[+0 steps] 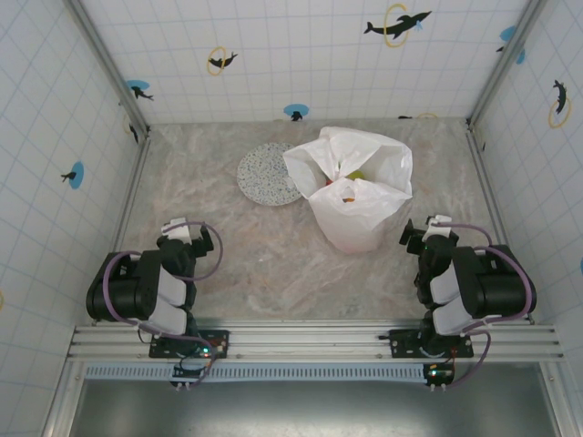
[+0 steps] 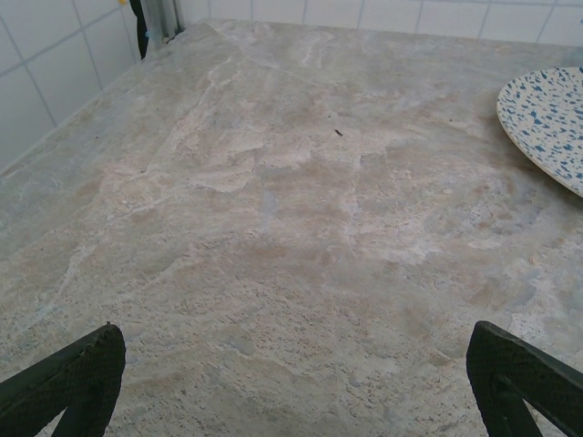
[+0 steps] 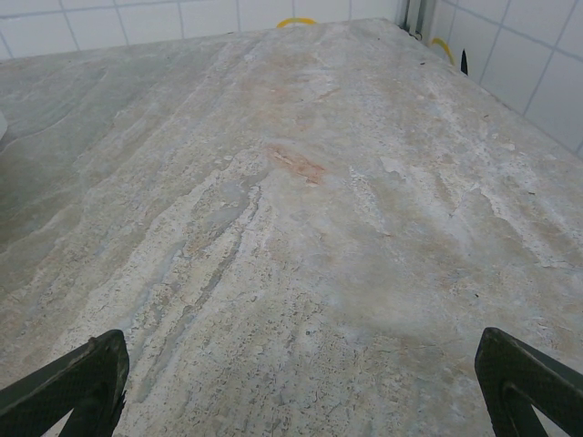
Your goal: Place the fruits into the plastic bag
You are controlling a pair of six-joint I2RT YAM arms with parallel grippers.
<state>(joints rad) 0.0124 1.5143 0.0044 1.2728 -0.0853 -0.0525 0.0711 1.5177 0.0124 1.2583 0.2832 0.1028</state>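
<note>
Both our left fingers (image 2: 77, 378) and right fingers (image 3: 524, 378) stand wide apart, empty, over the near counter (image 1: 273, 264). Farther off, the fruits (image 1: 349, 189) sit inside the upright plastic bag (image 1: 360, 228), just beside the plate (image 1: 264, 175). We judge loading done; best we avoid nudging the bag.

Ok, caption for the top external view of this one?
Left arm and right arm folded at the near edge; fruits inside the plastic bag, beside the speckled plate.

Fruits (image 1: 348, 189) in plastic bag (image 1: 353, 223), bag on table (image 1: 273, 269) right of centre, plate (image 1: 262, 173) just left of it
</note>
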